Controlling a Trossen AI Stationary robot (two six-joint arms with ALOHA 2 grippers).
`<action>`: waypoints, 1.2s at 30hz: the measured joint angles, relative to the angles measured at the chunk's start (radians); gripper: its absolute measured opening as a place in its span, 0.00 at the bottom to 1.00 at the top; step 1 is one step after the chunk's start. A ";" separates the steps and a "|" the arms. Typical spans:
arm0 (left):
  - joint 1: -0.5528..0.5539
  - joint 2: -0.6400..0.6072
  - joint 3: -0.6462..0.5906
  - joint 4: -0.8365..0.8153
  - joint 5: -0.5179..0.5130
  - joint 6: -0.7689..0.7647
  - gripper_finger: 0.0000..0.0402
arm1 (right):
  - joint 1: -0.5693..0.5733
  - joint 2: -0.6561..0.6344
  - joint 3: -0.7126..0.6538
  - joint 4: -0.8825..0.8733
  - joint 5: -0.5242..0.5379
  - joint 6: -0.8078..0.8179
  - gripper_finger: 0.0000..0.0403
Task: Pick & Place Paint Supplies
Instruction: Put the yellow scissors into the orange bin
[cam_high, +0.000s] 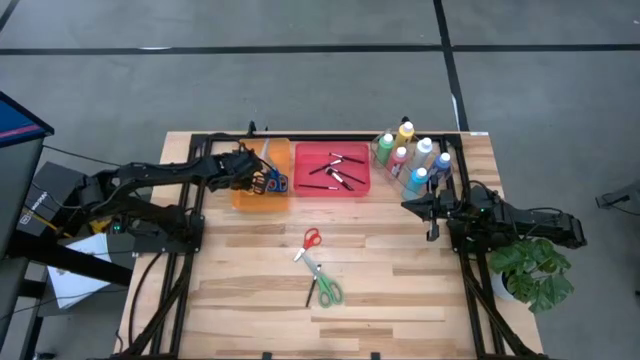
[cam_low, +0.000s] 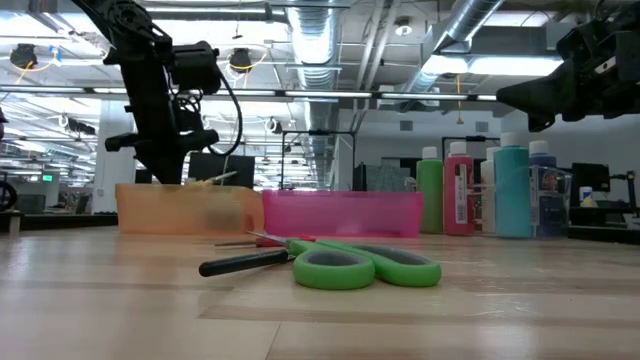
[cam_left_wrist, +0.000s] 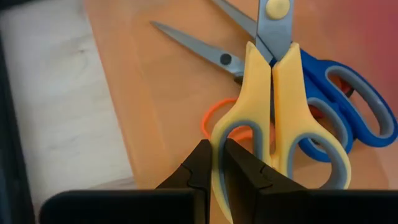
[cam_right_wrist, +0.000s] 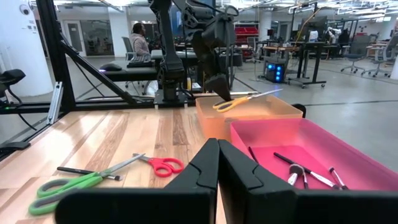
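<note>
My left gripper (cam_left_wrist: 217, 155) is over the orange tray (cam_high: 245, 198) at the far left and shut on yellow-handled scissors (cam_left_wrist: 273, 93). Blue-handled scissors (cam_left_wrist: 348, 106) and an orange-handled pair (cam_left_wrist: 208, 118) lie on the tray's floor beneath. The pink tray (cam_high: 360, 188) beside it holds several thin brushes (cam_high: 335, 168). Red-handled scissors (cam_high: 309, 243), green-handled scissors (cam_high: 325, 287) and a dark brush (cam_right_wrist: 87, 171) lie flat on the table's middle. The paint bottles (cam_high: 412, 155) stand at the far right. My right gripper (cam_high: 408, 205) waits shut near the bottles, holding nothing. My left gripper pinches the outer side of one yellow handle loop (cam_left_wrist: 216, 134) between its two fingers, coming from above and slanting down. The scissors are closed and nearly level at the tray's rim (cam_right_wrist: 249, 98), blades away from the gripper. Whether they touch the pairs beneath, I cannot tell.
A potted plant (cam_high: 535, 270) stands at the table's right edge beside my right arm. Bare wood lies around the loose scissors in the table's middle and along its near edge. A person (cam_right_wrist: 138, 38) sits in the room beyond the table.
</note>
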 joint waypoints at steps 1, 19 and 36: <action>0.005 0.001 0.000 -0.002 0.012 0.000 0.05 | 0.000 0.000 0.000 0.000 0.000 0.000 0.00; 0.034 0.001 0.057 -0.091 0.076 0.025 0.03 | 0.000 0.000 0.000 0.000 0.000 0.000 0.00; 0.042 0.001 0.116 -0.136 0.079 0.032 0.03 | 0.000 0.000 0.000 0.000 0.000 0.000 0.00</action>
